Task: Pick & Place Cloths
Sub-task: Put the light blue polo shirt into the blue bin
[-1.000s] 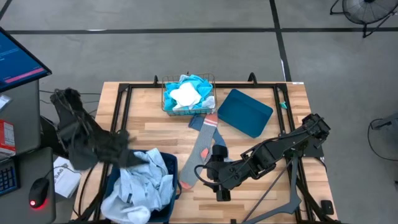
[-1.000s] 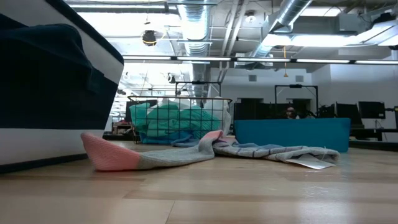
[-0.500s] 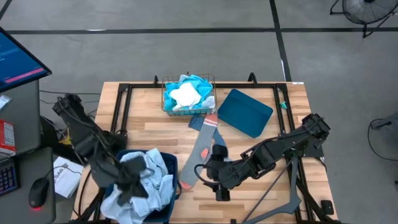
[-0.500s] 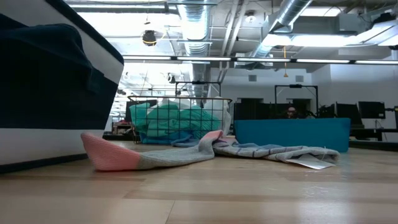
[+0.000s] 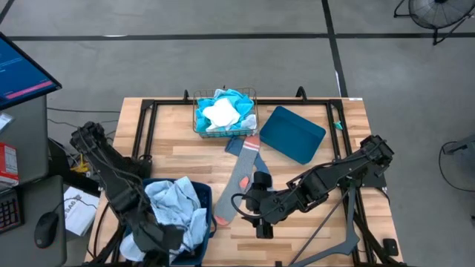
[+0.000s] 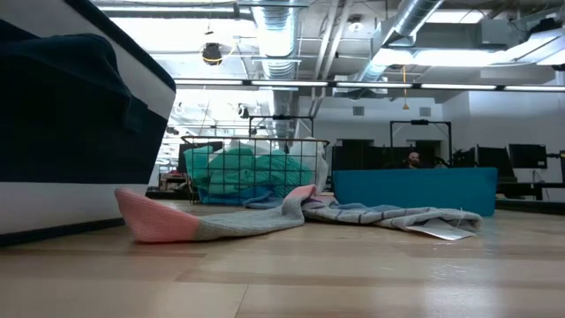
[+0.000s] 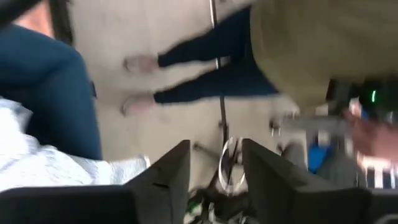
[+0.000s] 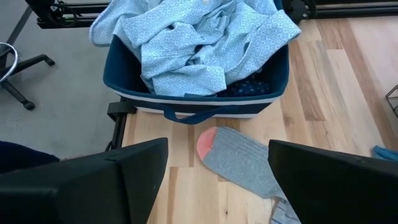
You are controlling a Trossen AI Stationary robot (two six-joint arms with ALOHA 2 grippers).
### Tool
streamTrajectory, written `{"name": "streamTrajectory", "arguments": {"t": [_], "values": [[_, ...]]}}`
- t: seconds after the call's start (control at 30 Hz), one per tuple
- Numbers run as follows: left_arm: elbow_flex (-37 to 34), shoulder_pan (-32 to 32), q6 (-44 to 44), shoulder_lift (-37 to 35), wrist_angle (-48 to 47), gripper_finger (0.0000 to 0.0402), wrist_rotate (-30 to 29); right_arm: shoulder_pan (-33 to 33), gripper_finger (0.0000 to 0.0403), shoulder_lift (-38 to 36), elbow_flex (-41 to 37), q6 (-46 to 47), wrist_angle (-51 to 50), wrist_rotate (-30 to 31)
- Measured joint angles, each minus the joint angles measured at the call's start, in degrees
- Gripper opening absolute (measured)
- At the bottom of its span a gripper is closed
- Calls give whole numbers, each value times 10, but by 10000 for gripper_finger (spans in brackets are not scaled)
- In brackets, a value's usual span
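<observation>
A pale blue cloth [image 5: 174,211] fills the dark blue bin [image 5: 205,199] at the table's near left, with a navy dotted cloth [image 8: 249,87] under it. My left gripper [image 5: 165,239] hangs open over the bin's near edge and holds nothing [image 7: 216,165]. Grey socks [image 5: 239,178] lie flat mid-table, one orange-red tip [image 8: 210,142] toward the bin. My right gripper [image 5: 251,205] is open just right of the socks, its fingers wide apart [image 8: 217,148]. Turquoise and white cloths [image 5: 223,111] sit in the wire basket [image 5: 197,124].
An open teal box stands right of the basket. Black frame rails [image 5: 148,122] run along the table's edges. A person's legs [image 7: 205,68] show on the floor beyond the bin. There is bare wood between bin, socks and basket [image 5: 185,152].
My left arm has swung from the table's left edge toward the near edge, crossing over the bin and its pale blue cloth, and its gripper now hangs at the bin's near side. The right arm and the socks have kept still.
</observation>
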Motion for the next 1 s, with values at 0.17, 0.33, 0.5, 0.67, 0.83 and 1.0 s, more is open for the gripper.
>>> {"name": "streamTrajectory", "arguments": {"t": [0.17,0.33,0.5,0.67,0.83,1.0], "values": [[0,-28,57,26,0,169,38,0,272,0,0,2,1,0],[0,-59,158,43,-1,189,42,0,272,0,0,2,1,0],[0,-91,259,47,-1,197,19,0,272,0,0,2,1,0],[0,-114,337,47,1,198,-79,0,272,0,0,2,1,0],[0,-124,386,47,0,198,-194,0,272,0,0,2,0,0],[0,-128,380,52,1,198,-188,0,272,0,0,1,0,0]]}}
